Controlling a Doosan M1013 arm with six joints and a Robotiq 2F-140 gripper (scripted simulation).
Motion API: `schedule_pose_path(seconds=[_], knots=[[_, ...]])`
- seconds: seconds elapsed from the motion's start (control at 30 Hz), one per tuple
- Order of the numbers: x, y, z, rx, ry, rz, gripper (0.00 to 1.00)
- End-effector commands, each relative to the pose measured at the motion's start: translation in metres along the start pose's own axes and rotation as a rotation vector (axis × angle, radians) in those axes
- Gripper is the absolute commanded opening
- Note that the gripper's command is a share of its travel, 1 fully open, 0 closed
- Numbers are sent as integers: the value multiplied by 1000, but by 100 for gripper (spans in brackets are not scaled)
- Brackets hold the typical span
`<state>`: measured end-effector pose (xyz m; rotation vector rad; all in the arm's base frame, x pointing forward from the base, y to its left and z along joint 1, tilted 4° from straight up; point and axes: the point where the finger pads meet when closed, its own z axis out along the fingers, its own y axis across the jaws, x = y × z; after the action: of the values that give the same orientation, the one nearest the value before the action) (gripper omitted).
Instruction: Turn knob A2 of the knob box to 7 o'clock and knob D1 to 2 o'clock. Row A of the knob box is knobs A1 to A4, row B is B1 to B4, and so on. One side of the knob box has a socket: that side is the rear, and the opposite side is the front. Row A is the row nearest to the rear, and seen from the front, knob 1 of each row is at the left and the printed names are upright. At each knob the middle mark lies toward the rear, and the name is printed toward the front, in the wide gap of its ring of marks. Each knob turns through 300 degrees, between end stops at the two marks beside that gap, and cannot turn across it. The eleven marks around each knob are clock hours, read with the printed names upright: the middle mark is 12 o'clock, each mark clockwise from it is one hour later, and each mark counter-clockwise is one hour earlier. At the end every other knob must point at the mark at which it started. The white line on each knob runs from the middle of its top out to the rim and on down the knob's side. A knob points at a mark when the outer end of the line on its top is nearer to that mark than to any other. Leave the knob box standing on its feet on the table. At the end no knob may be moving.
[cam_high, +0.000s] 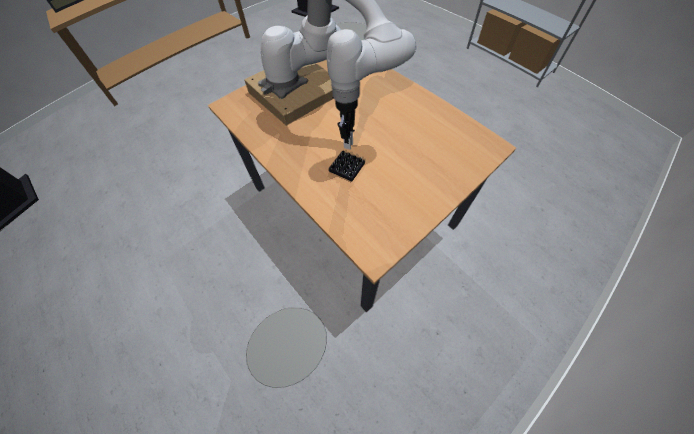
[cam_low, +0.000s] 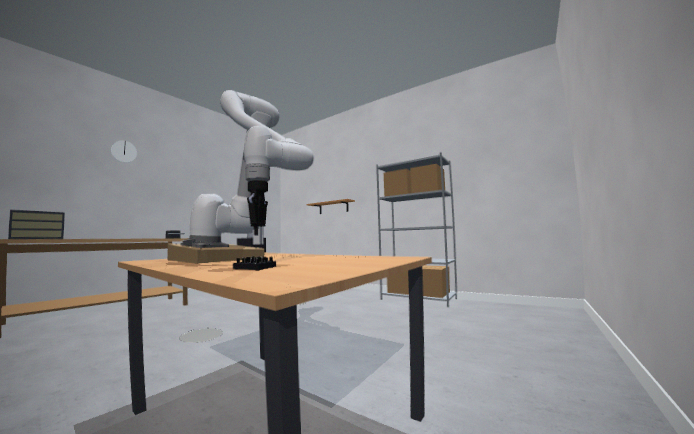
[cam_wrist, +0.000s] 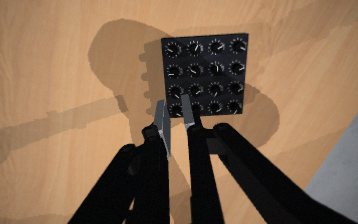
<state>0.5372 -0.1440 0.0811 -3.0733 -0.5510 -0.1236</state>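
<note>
The black knob box (cam_high: 345, 166) (cam_low: 254, 263) (cam_wrist: 205, 75) stands on its feet near the middle of the wooden table (cam_high: 409, 204) (cam_low: 307, 281) (cam_wrist: 60, 60). It carries four rows of four black knobs with white lines; the printed names are too small to read. My gripper (cam_high: 348, 145) (cam_low: 258, 241) (cam_wrist: 175, 108) points straight down and hovers a little above the box's edge nearest the arm's base. Its fingers stand a narrow gap apart with nothing between them. In the wrist view they frame the lower left corner knob (cam_wrist: 175, 109) from above without touching it.
The arm's base sits on a wooden block (cam_high: 301, 99) (cam_low: 204, 253) at the table's back left edge. A metal shelf with cardboard boxes (cam_high: 527, 40) (cam_low: 414, 179) and a wooden workbench (cam_high: 143, 51) (cam_low: 76, 245) stand away from the table.
</note>
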Motion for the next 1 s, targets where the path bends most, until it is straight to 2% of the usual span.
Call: schedule_pose_path(seconds=[0.0,0.23,0.97], knots=[[0,0,-1,-9,-9,122,12],[0,0,-3,-10,-8,303,12],[0,0,-4,-10,-8,307,12]])
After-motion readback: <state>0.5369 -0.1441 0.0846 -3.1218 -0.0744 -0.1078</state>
